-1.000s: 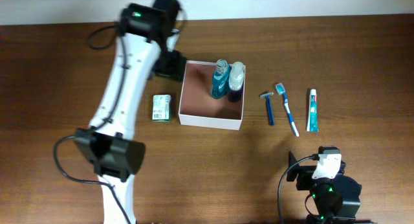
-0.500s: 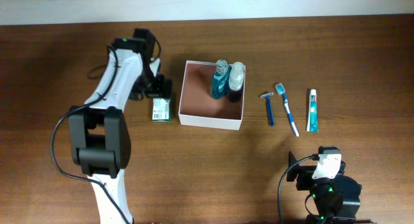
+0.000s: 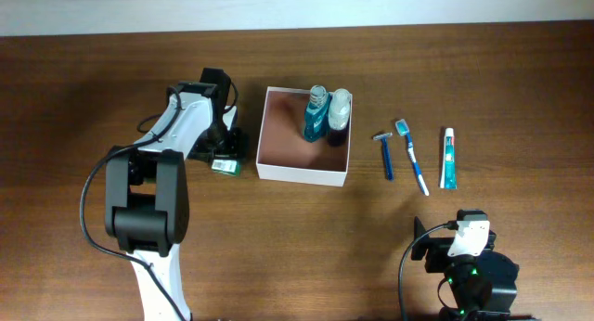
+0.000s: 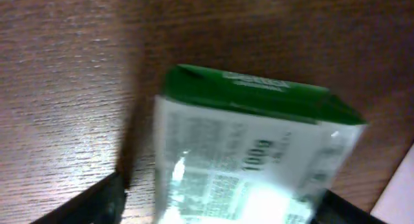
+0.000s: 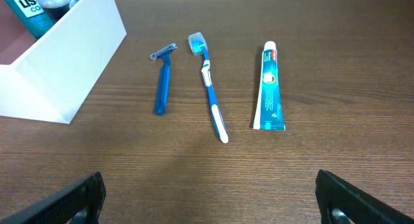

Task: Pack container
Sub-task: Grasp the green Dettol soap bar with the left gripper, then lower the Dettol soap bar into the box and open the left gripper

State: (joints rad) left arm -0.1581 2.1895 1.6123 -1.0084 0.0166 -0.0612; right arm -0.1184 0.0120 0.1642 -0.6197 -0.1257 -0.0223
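Note:
The container (image 3: 302, 170) is a square white box with a pinkish-brown inside, at mid-table. A teal mouthwash bottle (image 3: 316, 115) and a dark bottle with a white cap (image 3: 338, 117) stand in its far right corner. A small green-white carton (image 3: 224, 166) lies just left of it. My left gripper (image 3: 225, 149) is low over the carton. In the left wrist view the carton (image 4: 246, 146) lies between the open fingers (image 4: 223, 208), with a gap at the left finger. My right gripper (image 5: 210, 191) is open and empty near the table's front edge.
A blue razor (image 3: 385, 154), a blue-white toothbrush (image 3: 411, 156) and a toothpaste tube (image 3: 448, 159) lie in a row right of the container. In the right wrist view they are the razor (image 5: 162, 88), toothbrush (image 5: 210, 88) and tube (image 5: 268, 88), with the container's corner (image 5: 71, 62) at left.
My left arm has come almost straight down over the carton. The right arm has not moved.

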